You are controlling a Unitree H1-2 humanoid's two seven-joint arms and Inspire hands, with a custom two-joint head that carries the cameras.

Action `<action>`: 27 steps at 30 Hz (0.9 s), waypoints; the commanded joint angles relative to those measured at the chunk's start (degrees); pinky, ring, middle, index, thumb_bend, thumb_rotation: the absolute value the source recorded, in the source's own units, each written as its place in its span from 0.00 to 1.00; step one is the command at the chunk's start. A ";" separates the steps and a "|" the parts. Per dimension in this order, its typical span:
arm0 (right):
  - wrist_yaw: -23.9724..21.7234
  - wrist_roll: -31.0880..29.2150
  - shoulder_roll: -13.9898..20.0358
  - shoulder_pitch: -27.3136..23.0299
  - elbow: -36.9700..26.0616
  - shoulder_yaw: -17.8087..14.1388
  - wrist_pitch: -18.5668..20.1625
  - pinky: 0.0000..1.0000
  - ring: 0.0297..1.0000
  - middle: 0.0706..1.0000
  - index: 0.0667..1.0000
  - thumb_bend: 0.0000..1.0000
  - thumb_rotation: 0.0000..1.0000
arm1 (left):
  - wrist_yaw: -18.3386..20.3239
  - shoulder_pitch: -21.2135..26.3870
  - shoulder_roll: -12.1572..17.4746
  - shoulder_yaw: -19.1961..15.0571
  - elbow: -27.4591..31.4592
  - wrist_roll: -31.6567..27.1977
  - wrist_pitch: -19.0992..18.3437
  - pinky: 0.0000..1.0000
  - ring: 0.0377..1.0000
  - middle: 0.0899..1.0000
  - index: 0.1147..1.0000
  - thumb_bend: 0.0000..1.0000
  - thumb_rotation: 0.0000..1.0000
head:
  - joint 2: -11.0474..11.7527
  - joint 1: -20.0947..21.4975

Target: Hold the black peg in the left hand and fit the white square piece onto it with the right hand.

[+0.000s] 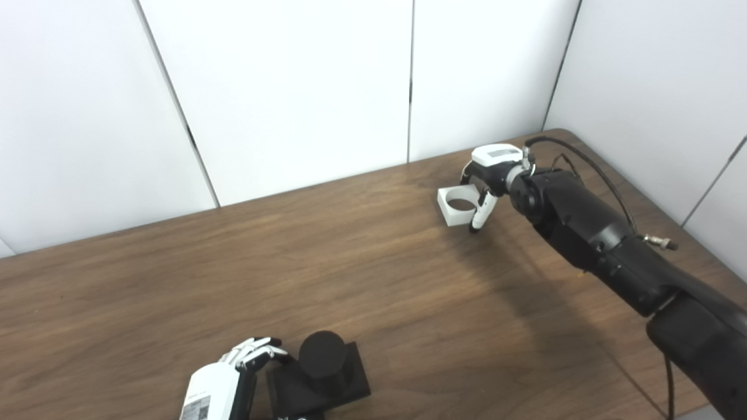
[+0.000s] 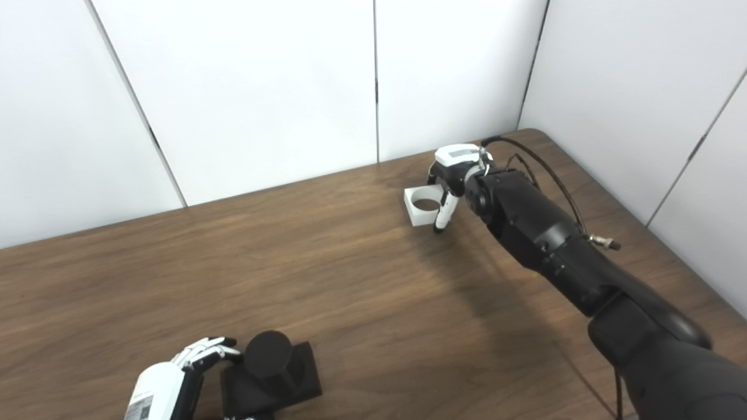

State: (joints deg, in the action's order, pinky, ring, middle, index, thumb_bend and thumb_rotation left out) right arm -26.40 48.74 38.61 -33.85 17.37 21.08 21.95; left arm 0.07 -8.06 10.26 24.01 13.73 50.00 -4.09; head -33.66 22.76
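Left hand (image 1: 233, 373) with unreadable label, fingers curled against black peg (image 1: 323, 354) on its square base, right hand (image 1: 487, 175) fingers closing around white square piece (image 1: 458, 205) with round hole, wooden table (image 1: 292, 280)

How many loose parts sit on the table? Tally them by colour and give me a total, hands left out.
Black: 1, the black peg on its square base, beside the left hand.
White: 1, the white square piece with a round hole, at the right hand.
Total: 2
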 commanded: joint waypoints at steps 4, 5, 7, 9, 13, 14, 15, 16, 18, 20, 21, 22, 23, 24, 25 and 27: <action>1.31 0.17 -0.15 -2.13 -0.67 -0.34 -0.74 0.92 0.95 0.91 0.71 0.82 0.26 | 4.88 -3.08 1.67 0.62 -3.85 -0.23 -2.74 0.76 0.83 0.76 0.42 0.51 0.04 | -0.01 0.03; 1.20 0.17 -0.18 -2.14 -0.70 -0.32 -0.65 0.92 0.95 0.91 0.72 0.82 0.26 | 4.90 -3.09 1.65 0.62 -3.85 -0.21 -2.79 0.76 0.83 0.76 0.42 0.51 0.04 | -0.01 0.03; 1.07 0.18 -0.20 -2.13 -0.85 -0.34 -0.51 0.92 0.95 0.91 0.72 0.82 0.26 | 4.92 -3.15 1.63 0.60 -3.78 -0.16 -2.88 0.76 0.83 0.76 0.42 0.51 0.04 | -0.23 -0.01; 0.97 0.22 -0.25 -2.15 -1.00 -0.35 -0.34 0.92 0.95 0.91 0.72 0.83 0.26 | 4.90 -3.21 1.66 0.60 -3.68 -0.12 -2.85 0.76 0.83 0.76 0.42 0.51 0.04 | -0.21 0.02; 1.00 0.27 -0.38 -2.25 -0.94 -0.26 -0.44 0.93 0.96 0.91 0.72 0.83 0.26 | 4.83 -3.20 1.73 0.58 -3.68 -0.23 -2.67 0.76 0.83 0.76 0.42 0.51 0.04 | -0.21 -0.01; 0.98 0.29 -0.44 -2.30 -0.94 -0.23 -0.41 0.93 0.96 0.92 0.71 0.83 0.26 | 4.80 -3.17 1.75 0.59 -3.72 -0.22 -2.62 0.76 0.83 0.76 0.42 0.51 0.04 | -0.21 -0.01; 1.06 0.28 -0.53 -2.36 -0.89 -0.22 -0.46 0.93 0.96 0.91 0.71 0.83 0.26 | 4.88 -3.16 1.75 0.59 -3.74 -0.15 -2.72 0.76 0.83 0.76 0.42 0.51 0.04 | -0.18 -0.01; 1.12 0.30 -0.61 -2.41 -0.85 -0.20 -0.48 0.93 0.96 0.91 0.71 0.83 0.25 | 4.96 -3.15 1.75 0.60 -3.75 -0.08 -2.83 0.76 0.83 0.76 0.42 0.51 0.04 | -0.18 -0.01; 1.24 0.30 -0.83 -2.53 -0.76 -0.23 -0.41 0.93 0.96 0.91 0.71 0.83 0.25 | 4.94 -3.18 1.74 0.59 -3.77 -0.08 -2.84 0.76 0.83 0.76 0.42 0.51 0.04 | -0.18 -0.04; 1.42 0.17 -1.05 -2.60 -0.61 -0.34 -0.49 0.93 0.96 0.91 0.72 0.84 0.24 | 5.11 -3.22 1.71 0.58 -3.62 -0.18 -2.97 0.77 0.83 0.76 0.42 0.51 0.04 | -0.18 -0.04; 1.51 0.09 -1.14 -2.62 -0.50 -0.40 -0.59 0.93 0.96 0.91 0.72 0.84 0.24 | 5.14 -3.25 1.70 0.55 -3.58 -0.27 -2.99 0.77 0.83 0.76 0.42 0.51 0.04 | -0.25 -0.11; 1.60 0.05 -1.22 -2.66 -0.36 -0.41 -0.68 0.93 0.96 0.91 0.72 0.84 0.24 | 5.12 -3.28 1.71 0.53 -3.56 -0.31 -2.98 0.77 0.83 0.76 0.42 0.51 0.04 | -0.28 -0.09; 1.66 0.03 -1.32 -2.71 -0.21 -0.41 -0.76 0.93 0.95 0.91 0.72 0.84 0.24 | 5.02 -3.27 1.75 0.51 -3.65 -0.30 -2.88 0.77 0.83 0.76 0.42 0.51 0.04 | -0.30 -0.03; 1.52 0.08 -1.41 -2.74 -0.27 -0.37 -0.63 0.93 0.95 0.91 0.72 0.84 0.24 | 5.03 -3.26 1.78 0.53 -3.68 -0.18 -2.90 0.77 0.83 0.76 0.42 0.51 0.04 | -0.30 -0.03; 1.50 0.13 -1.51 -2.78 -0.25 -0.33 -0.62 0.94 0.95 0.91 0.72 0.84 0.24 | 5.06 -3.24 1.81 0.53 -3.68 -0.07 -2.92 0.77 0.83 0.76 0.42 0.51 0.04 | -0.32 0.00; 1.57 0.27 -1.57 -2.83 -0.20 -0.17 -0.94 0.93 0.95 0.91 0.72 0.84 0.24 | 5.16 -3.22 1.85 0.53 -3.62 0.04 -2.99 0.77 0.83 0.76 0.42 0.51 0.04 | -0.28 -0.02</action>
State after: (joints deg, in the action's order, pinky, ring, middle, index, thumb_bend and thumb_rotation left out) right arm -26.07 49.06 37.19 -34.44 17.77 21.05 21.98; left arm 0.07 -8.26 10.48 23.83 13.89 50.00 -4.09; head -33.93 22.68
